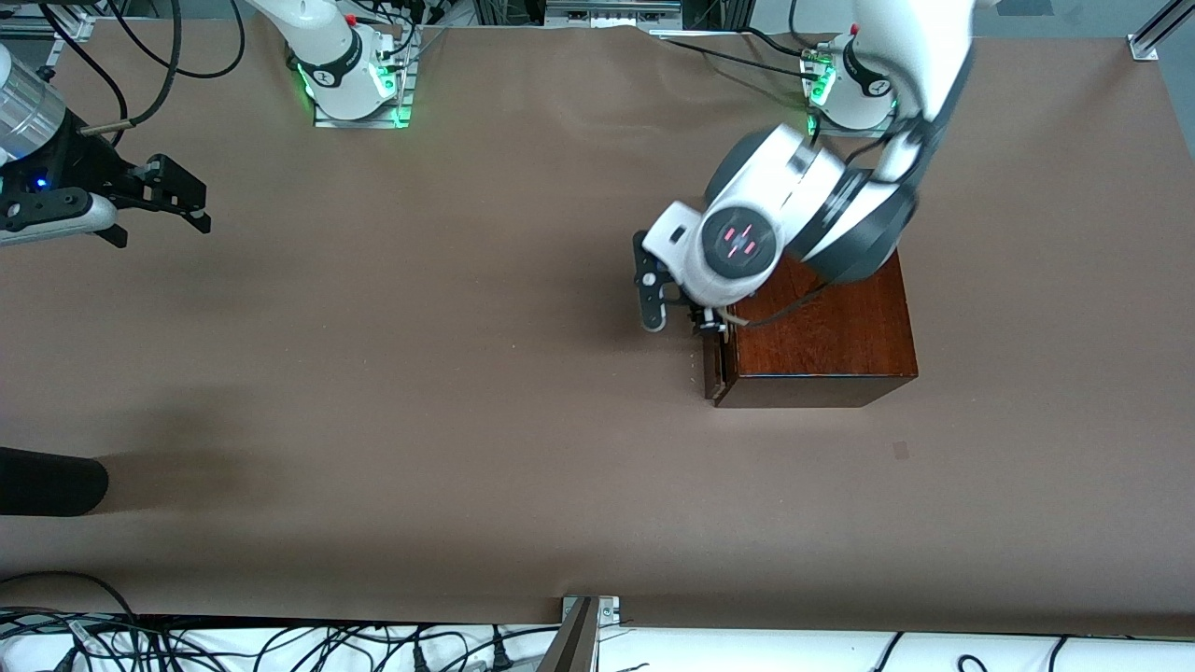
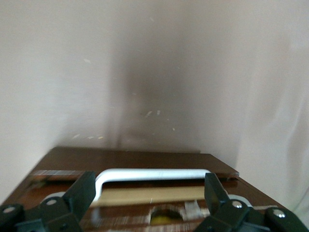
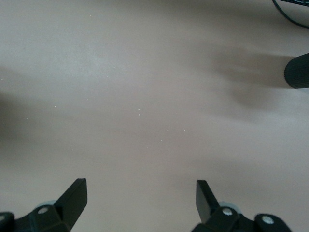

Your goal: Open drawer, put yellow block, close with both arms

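Note:
The mahogany box (image 1: 822,327) stands toward the left arm's end of the table. Its drawer (image 1: 717,369) is out by only a narrow gap. In the left wrist view the white bar handle (image 2: 154,174) lies across the dark drawer front, with a pale wood strip (image 2: 145,195) beside it. My left gripper (image 1: 680,313) (image 2: 148,191) is open at the drawer front, one finger on each side of the handle, not touching it. A small yellow patch (image 2: 161,218) shows by the pale strip; I cannot tell whether it is the yellow block. My right gripper (image 1: 159,229) (image 3: 141,193) hangs open over bare table.
A black cylinder (image 1: 47,481) (image 3: 297,70) juts in at the table's edge on the right arm's end. Cables (image 1: 280,644) run along the near edge. The arm bases (image 1: 350,79) stand at the back edge.

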`<state>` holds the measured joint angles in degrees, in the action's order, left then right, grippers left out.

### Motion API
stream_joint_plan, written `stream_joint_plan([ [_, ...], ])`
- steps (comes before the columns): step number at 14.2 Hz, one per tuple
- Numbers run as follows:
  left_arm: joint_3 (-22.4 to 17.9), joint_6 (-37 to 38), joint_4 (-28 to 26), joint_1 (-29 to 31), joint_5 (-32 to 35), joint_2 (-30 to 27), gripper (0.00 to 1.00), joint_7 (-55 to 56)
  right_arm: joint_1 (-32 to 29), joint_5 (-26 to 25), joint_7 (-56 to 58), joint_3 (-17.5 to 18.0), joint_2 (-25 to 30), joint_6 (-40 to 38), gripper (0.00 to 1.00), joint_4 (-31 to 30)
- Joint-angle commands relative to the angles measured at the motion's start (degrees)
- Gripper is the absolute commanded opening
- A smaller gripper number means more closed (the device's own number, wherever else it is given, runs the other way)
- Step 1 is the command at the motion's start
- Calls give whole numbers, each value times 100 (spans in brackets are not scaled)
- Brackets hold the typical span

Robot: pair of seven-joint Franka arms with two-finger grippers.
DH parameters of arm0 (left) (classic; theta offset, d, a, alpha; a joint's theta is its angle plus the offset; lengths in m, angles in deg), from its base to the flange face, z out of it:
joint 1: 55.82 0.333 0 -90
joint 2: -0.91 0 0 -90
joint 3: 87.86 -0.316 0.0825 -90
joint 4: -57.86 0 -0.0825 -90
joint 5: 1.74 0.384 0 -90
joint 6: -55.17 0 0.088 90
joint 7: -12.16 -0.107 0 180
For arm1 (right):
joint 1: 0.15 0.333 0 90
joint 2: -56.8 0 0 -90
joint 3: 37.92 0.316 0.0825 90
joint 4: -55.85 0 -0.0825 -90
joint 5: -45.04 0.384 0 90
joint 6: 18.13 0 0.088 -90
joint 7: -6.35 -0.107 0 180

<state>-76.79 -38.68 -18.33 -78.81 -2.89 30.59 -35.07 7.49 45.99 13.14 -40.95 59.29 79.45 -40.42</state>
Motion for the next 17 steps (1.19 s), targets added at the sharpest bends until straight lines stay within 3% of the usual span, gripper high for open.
stream_joint_plan([
  [1, -122, -10, -159, 374, 645, -751, 100, 55, -26, 29, -28, 22, -55, -10, 100, 117],
  [3, -131, -1, 120, 541, 1422, -876, 100, 29, -26, 38, -19, 22, -55, 16, 100, 117],
  [4, -218, 129, 383, 585, 1441, -859, 100, 38, -26, 38, -10, 22, -55, 16, 100, 117],
  [6, -622, 166, 342, 630, 1345, -1086, 100, 256, -26, 29, -1, 22, -55, 16, 100, 117],
  [9, -650, 113, -445, 1340, 882, -1743, 100, 1080, -26, 38, 7, 22, -55, 42, 100, 117],
  [12, -650, -124, -1151, 1991, 362, -2387, 100, 2721, -26, 38, 7, 22, -64, 42, 100, 117],
  [15, -658, -151, -1738, 2194, 334, -2904, 100, 4428, -26, 29, 7, 22, -56, 42, 100, 117],
  [17, -658, -107, -1986, 2264, 352, -3056, 100, 4661, -26, 38, 16, 22, -64, 138, 100, 117],
])
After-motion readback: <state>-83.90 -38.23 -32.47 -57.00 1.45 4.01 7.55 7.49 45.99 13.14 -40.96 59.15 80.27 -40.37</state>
